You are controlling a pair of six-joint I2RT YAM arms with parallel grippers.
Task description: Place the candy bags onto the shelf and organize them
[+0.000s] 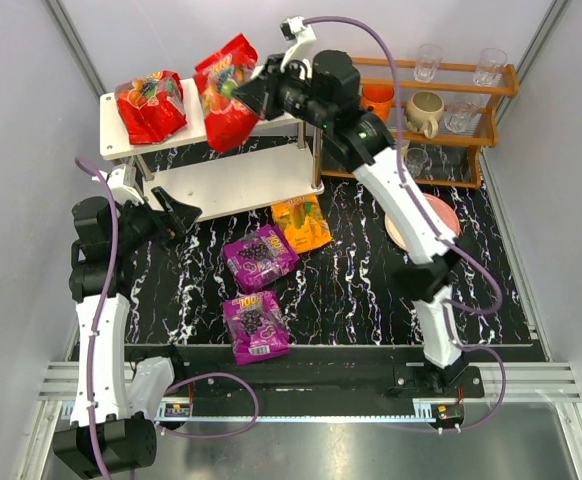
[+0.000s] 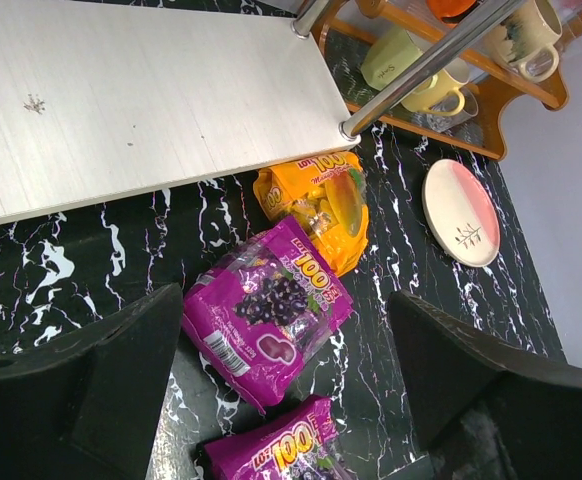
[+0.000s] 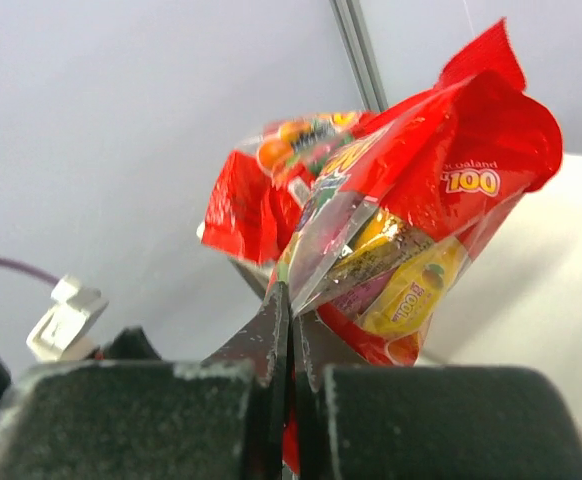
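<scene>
One red candy bag (image 1: 151, 105) lies on the left end of the white shelf's top board (image 1: 111, 140). My right gripper (image 1: 256, 92) is shut on the edge of a second red bag (image 1: 226, 95), which hangs over the top board; in the right wrist view this bag (image 3: 421, 200) is pinched in the right gripper (image 3: 291, 300). Two purple bags (image 1: 259, 257) (image 1: 255, 326) and an orange bag (image 1: 301, 222) lie on the black table before the shelf. My left gripper (image 1: 176, 215) hovers open and empty at the shelf's left front, to the left of the purple bags (image 2: 266, 315).
A brown wooden rack (image 1: 441, 100) with mugs, glasses and an orange cup (image 1: 376, 100) stands at the back right. A pink plate (image 1: 421, 220) lies under the right arm. The shelf's lower board (image 2: 121, 100) carries nothing.
</scene>
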